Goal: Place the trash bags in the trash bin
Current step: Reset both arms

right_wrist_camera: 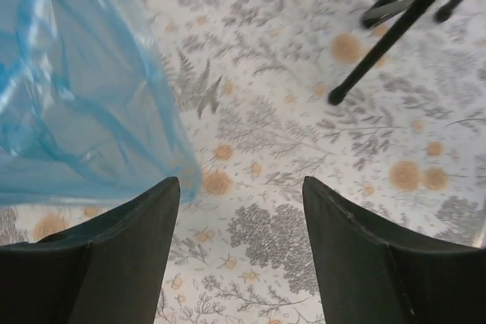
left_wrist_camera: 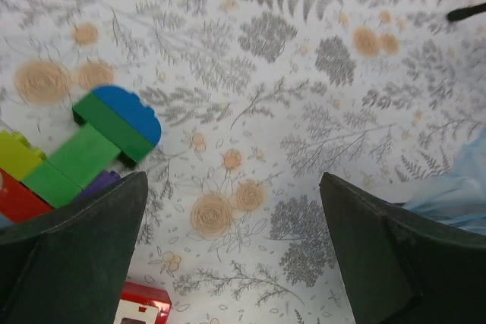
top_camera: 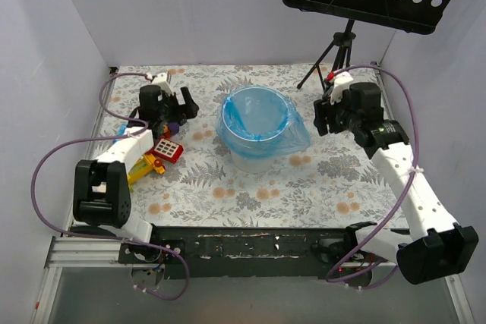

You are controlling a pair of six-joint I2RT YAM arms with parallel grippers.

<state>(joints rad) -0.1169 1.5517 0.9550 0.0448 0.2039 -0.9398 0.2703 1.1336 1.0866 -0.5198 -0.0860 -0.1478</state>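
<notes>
Trash bags (top_camera: 296, 138): lining trash bin (top_camera: 250, 162), film draped over rim, apparently seated. Left gripper (top_camera: 181, 104), right gripper (top_camera: 323, 115): released, empty, flanking bin. Step: near finish; next, tuck loose skirt.

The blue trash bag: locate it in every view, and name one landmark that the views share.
Top external: at the centre, the trash bag lines the trash bin, with its loose skirt spilling to the right.
Left wrist: only a pale blue sliver of it shows at the right edge.
Right wrist: it fills the upper left.
Shared landmark: the floral tablecloth, seen in all three.
</notes>
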